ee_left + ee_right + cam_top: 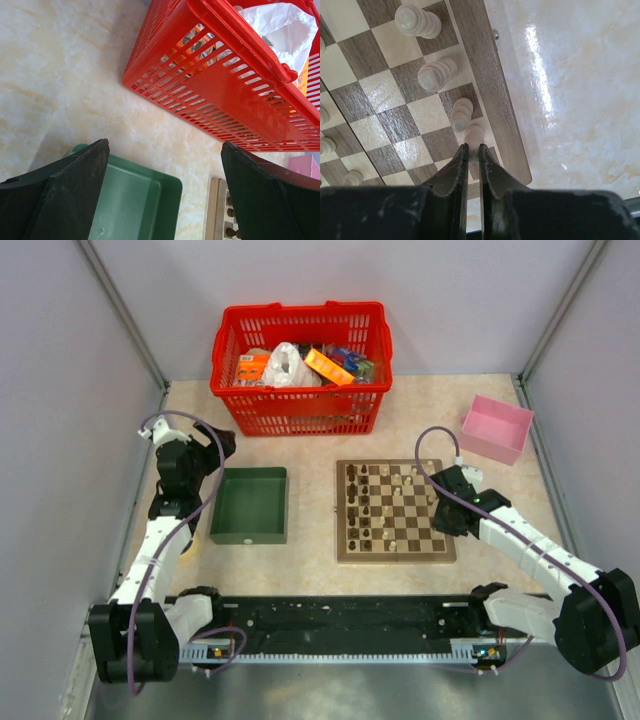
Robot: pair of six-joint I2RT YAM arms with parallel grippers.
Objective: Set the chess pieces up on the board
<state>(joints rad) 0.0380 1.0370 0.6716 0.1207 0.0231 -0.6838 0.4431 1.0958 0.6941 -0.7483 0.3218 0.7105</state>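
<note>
The board point(396, 554) lies right of centre, with dark and pale chess pieces point(385, 505) scattered over its squares. My right gripper point(473, 146) hangs low over the board's right edge point(485, 75), shut on a pale chess piece point(474, 134) that stands on an edge square. More pale pieces point(437, 75) stand in a row along that edge beyond it. From above, the right gripper point(445, 505) is at the board's right side. My left gripper point(165, 150) is open and empty, raised above the green tray's point(135, 200) far corner; the board's left rim point(215, 210) shows beside it.
A red basket point(300, 312) full of packets stands at the back, close to the left gripper point(218, 443). The green tray point(250, 505) lies left of the board. A pink box point(497, 428) sits at the back right. Walls close in the left and right sides.
</note>
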